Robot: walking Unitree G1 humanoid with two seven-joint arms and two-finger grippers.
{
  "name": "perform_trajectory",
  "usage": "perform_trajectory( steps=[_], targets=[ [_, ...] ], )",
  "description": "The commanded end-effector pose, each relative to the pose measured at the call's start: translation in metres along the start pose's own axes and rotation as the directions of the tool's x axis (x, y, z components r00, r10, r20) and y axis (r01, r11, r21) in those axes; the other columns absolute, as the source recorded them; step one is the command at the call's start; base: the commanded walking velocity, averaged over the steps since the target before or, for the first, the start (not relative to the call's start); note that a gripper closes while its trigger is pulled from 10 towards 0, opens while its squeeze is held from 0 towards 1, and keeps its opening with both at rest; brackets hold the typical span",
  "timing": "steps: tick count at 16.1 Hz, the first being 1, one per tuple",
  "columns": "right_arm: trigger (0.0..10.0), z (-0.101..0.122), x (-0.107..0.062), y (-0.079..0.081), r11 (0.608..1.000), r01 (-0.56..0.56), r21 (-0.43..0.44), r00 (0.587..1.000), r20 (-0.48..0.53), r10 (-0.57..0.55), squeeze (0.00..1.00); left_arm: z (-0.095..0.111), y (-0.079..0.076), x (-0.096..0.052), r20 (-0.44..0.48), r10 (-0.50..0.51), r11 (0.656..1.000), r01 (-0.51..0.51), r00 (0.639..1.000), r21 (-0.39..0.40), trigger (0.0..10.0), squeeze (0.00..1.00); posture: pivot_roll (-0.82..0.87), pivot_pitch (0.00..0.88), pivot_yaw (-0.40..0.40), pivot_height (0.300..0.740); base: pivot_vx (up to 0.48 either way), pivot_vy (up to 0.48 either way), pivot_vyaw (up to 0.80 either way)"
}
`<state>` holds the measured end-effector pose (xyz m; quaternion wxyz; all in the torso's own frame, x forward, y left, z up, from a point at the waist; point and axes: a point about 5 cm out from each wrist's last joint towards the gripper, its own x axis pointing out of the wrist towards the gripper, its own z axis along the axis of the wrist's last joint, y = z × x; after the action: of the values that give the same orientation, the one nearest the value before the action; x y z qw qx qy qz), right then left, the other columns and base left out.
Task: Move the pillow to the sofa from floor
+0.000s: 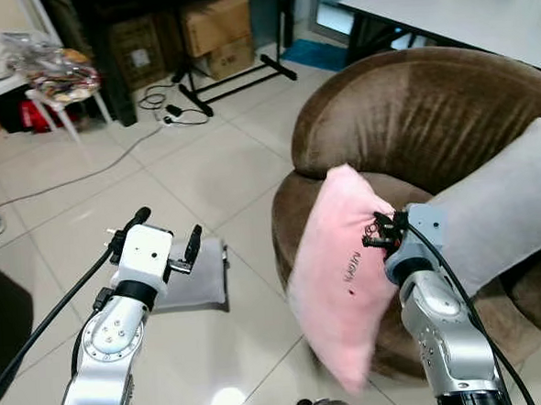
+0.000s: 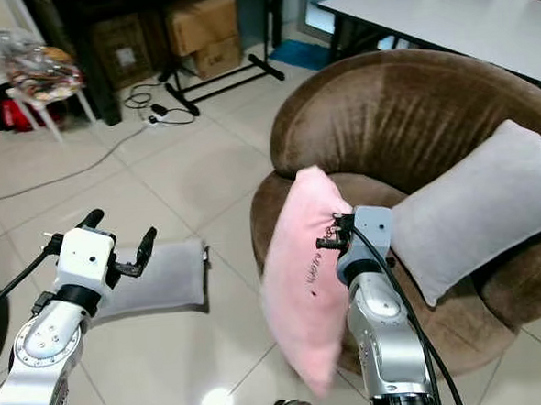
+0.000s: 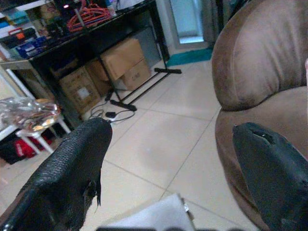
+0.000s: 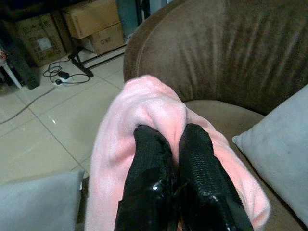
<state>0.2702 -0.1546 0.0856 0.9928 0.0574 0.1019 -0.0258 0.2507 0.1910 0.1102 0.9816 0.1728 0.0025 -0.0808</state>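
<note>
A pink pillow hangs upright in front of the brown round sofa, clear of the floor. My right gripper is shut on the pillow's upper edge, its black fingers pinching the pink fabric. A grey pillow lies flat on the tiled floor to the left of the sofa. Just above and left of it my left gripper stands open, holding nothing; its fingers are wide apart in the left wrist view. Another grey pillow leans on the sofa seat at the right.
A white table stands behind the sofa. A black desk with cardboard boxes under it lines the back wall. Cables and a plug trail over the tiles. A small white table with bags sits at the far left.
</note>
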Motion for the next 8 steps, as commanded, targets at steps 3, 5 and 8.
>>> perform_trajectory(
  steps=[3,5,8],
  targets=[
    [10.0,0.016,0.002,0.003,1.0,-0.015,0.008,0.997,0.075,0.015,0.0,0.009,0.003,-0.001,0.04,0.006,1.0,-0.005,0.999,-0.022,10.0,0.0,-0.05,0.0,-0.022,0.74,0.094,0.0,-0.8],
    [10.0,0.019,0.003,0.005,1.0,-0.025,0.006,0.996,0.087,0.024,0.0,0.009,0.003,-0.001,0.042,0.006,1.0,-0.005,0.999,-0.022,10.0,0.0,-0.05,0.0,-0.022,0.74,0.281,0.0,-0.8],
    [10.0,0.028,0.004,0.009,0.999,-0.051,0.008,0.992,0.115,0.05,0.0,0.008,0.005,-0.002,0.041,0.004,1.0,-0.003,0.999,-0.018,10.0,0.0,-0.04,0.0,-0.026,0.74,0.28,0.0,-0.8]
  ],
)
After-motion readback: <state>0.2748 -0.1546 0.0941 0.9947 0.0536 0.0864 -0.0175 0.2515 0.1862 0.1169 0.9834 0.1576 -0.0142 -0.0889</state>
